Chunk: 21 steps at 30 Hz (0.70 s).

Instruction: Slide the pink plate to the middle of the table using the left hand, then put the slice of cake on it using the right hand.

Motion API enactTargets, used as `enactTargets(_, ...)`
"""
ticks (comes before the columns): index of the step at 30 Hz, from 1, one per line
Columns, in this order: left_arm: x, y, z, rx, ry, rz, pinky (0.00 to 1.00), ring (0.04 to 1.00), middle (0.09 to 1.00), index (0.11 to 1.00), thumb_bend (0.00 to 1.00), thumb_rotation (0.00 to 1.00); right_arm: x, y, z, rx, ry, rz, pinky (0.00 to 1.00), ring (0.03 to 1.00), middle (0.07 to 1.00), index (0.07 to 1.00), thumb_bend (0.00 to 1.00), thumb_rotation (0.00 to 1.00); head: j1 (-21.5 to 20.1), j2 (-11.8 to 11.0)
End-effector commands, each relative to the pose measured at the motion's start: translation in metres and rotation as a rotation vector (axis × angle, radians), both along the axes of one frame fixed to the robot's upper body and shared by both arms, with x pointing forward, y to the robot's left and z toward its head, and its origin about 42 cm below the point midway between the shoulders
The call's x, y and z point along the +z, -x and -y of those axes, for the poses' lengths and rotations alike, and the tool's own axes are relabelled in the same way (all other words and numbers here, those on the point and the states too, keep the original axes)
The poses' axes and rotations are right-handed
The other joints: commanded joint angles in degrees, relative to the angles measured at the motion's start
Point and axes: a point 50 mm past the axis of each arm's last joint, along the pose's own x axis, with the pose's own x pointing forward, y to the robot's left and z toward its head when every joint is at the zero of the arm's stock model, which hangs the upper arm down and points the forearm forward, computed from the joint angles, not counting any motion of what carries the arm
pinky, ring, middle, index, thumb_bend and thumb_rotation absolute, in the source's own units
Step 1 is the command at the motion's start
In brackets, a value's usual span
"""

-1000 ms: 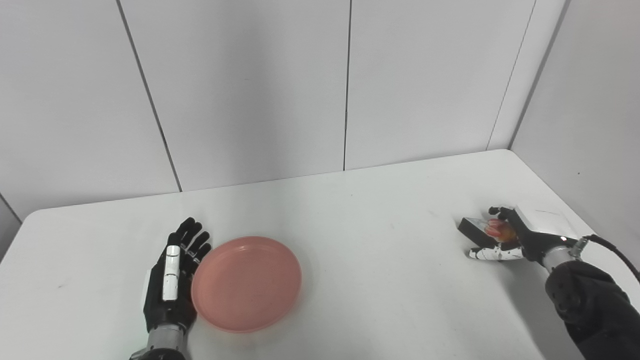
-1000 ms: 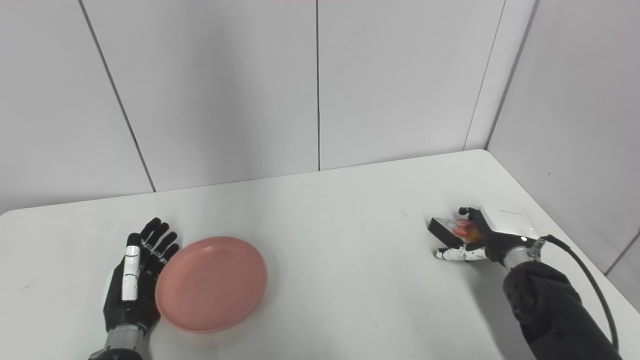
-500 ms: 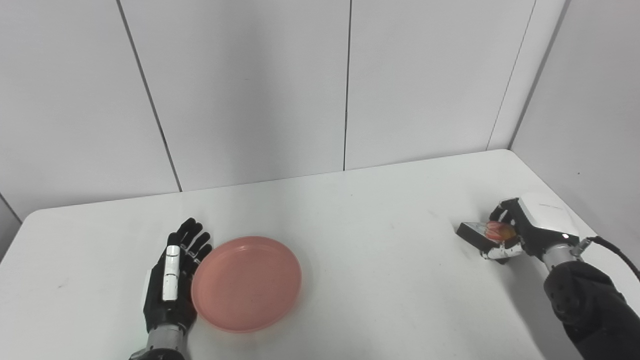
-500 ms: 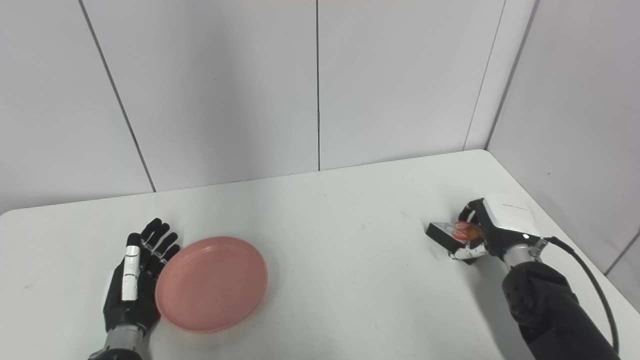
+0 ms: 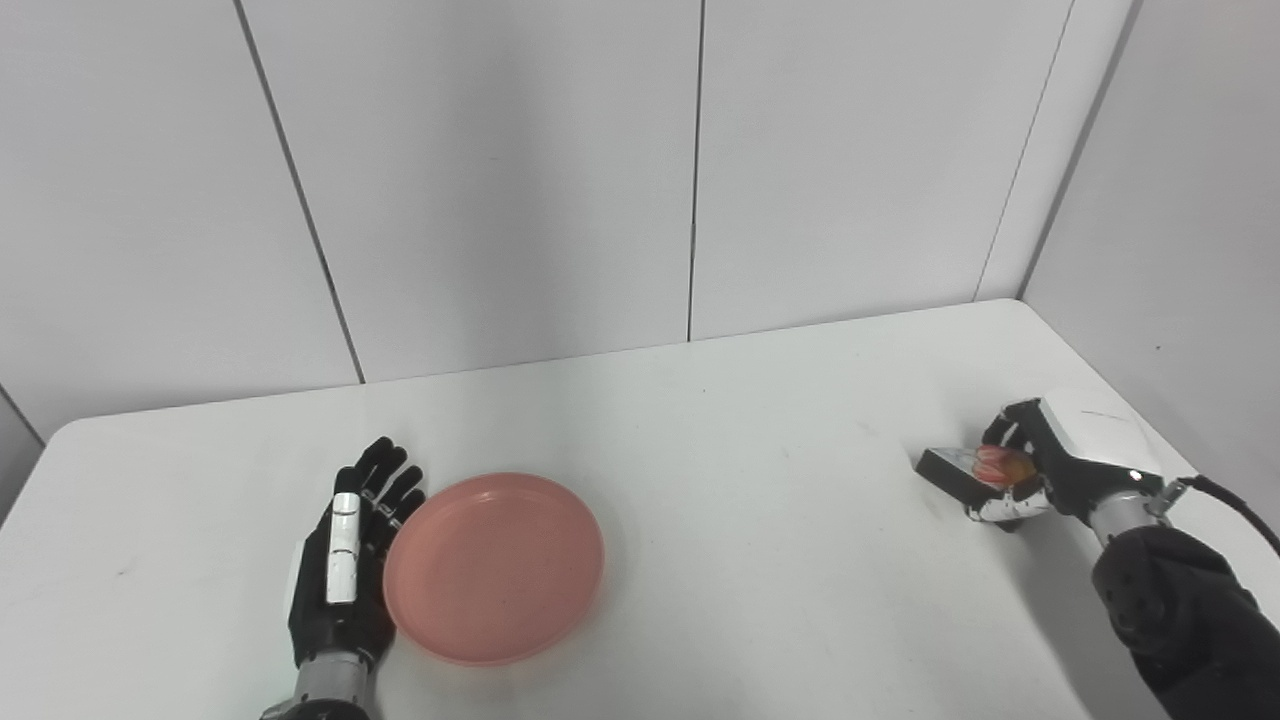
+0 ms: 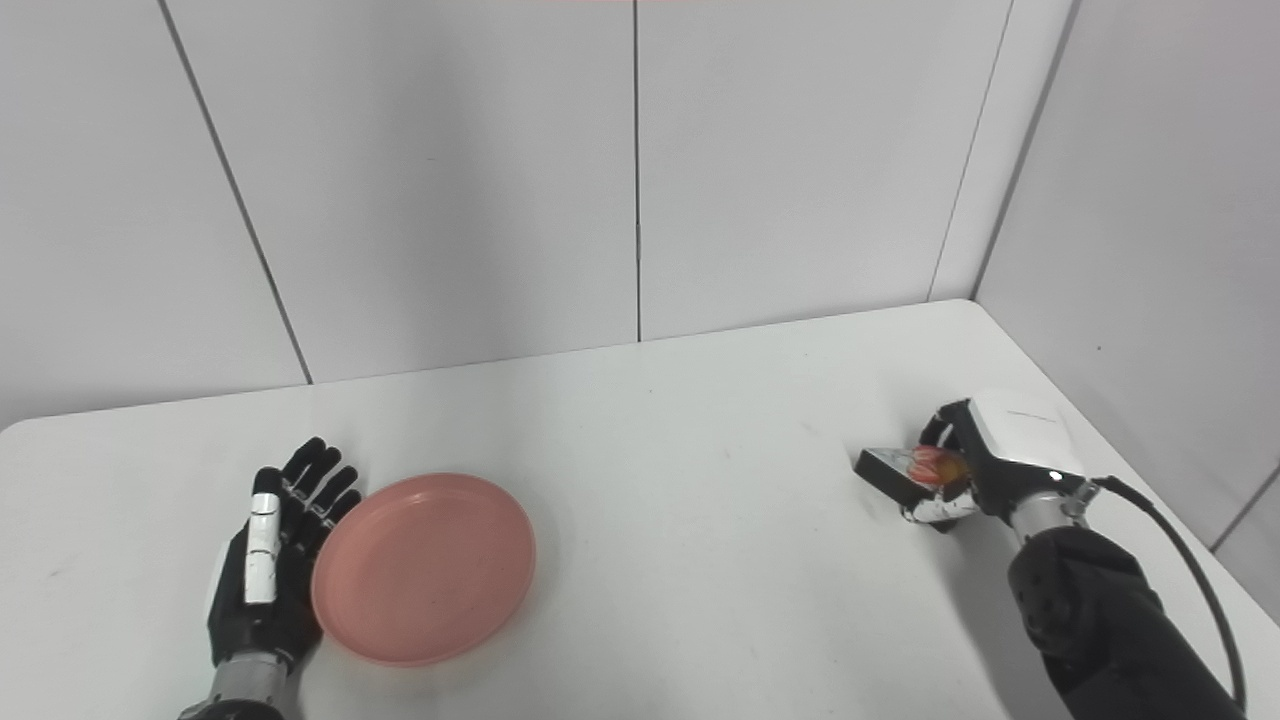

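Note:
The pink plate lies flat on the white table, left of the middle. My left hand lies open and flat on the table, its fingers against the plate's left rim. The slice of cake, dark with red fruit on top, is at the table's right side. My right hand is shut on the slice, fingers over its top and thumb under its near side. The hand and the slice also show in the right eye view.
Grey wall panels stand behind the table and along its right edge. A black cable runs from my right wrist.
My right hand's fingers and thumb closed around the slice of cake and tilted it a little. The left hand and the plate have not moved.

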Motion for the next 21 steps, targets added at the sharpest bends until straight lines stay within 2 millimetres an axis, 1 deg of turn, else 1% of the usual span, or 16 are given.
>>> enactTargets(1,-0.038,0.017,-0.001,0.005,0.009,-0.180,0.87,0.841,0.861,0.774,0.74,0.75,0.029,0.001,-0.003,0.009,0.037,0.083,0.28,0.386,0.473,0.526,0.52,0.00,0.02,0.03)
enactTargets(3,-0.038,0.017,0.000,0.005,0.013,-0.180,0.88,0.842,0.860,0.770,0.74,0.74,0.035,0.004,-0.008,0.023,0.044,0.113,0.31,0.401,0.505,0.513,0.52,0.00,0.30,-0.13)
enactTargets(5,-0.039,0.018,0.002,0.003,0.014,-0.182,0.89,0.847,0.864,0.780,0.75,0.74,0.046,0.008,-0.020,0.054,0.034,0.175,0.33,0.405,0.517,0.510,0.52,0.00,0.83,-0.17)
enactTargets(9,-0.040,0.019,0.006,-0.004,-0.004,-0.175,0.90,0.849,0.872,0.792,0.75,0.76,0.066,0.013,-0.044,0.114,0.032,0.254,0.34,0.405,0.507,0.513,0.52,0.00,1.63,-0.37)
enactTargets(12,-0.040,0.021,0.011,-0.002,-0.015,-0.173,0.86,0.839,0.861,0.782,0.76,0.76,0.079,0.017,-0.061,0.165,0.009,0.309,0.34,0.402,0.492,0.518,0.52,0.00,2.63,-0.53)
enactTargets(14,-0.040,0.023,0.015,-0.003,-0.015,-0.173,0.85,0.837,0.865,0.787,0.77,0.76,0.086,0.018,-0.071,0.200,-0.010,0.347,0.35,0.409,0.493,0.514,0.52,0.00,4.53,-0.80)
enactTargets(17,-0.042,0.026,0.023,-0.006,-0.004,-0.174,0.90,0.844,0.863,0.791,0.77,0.74,0.092,0.018,-0.082,0.246,-0.027,0.386,0.35,0.405,0.491,0.518,0.52,0.00,6.87,-1.08)
enactTargets(18,-0.043,0.027,0.026,-0.006,-0.003,-0.174,0.91,0.847,0.858,0.783,0.77,0.74,0.094,0.017,-0.086,0.265,-0.038,0.397,0.34,0.401,0.486,0.521,0.52,0.00,8.28,-1.21)
enactTargets(19,-0.044,0.029,0.030,-0.008,-0.006,-0.172,0.91,0.849,0.851,0.773,0.77,0.73,0.096,0.015,-0.091,0.284,-0.051,0.407,0.34,0.399,0.482,0.525,0.52,0.00,9.36,-1.36)
enactTargets(20,-0.045,0.031,0.036,-0.008,-0.010,-0.171,0.90,0.849,0.851,0.772,0.77,0.74,0.098,0.011,-0.099,0.310,-0.069,0.416,0.34,0.399,0.482,0.525,0.52,0.00,11.56,-1.73)
enactTargets(21,-0.045,0.033,0.040,-0.008,-0.014,-0.171,0.89,0.848,0.851,0.778,0.77,0.74,0.100,0.009,-0.103,0.327,-0.079,0.421,0.34,0.402,0.487,0.523,0.52,0.00,11.92,-1.80)
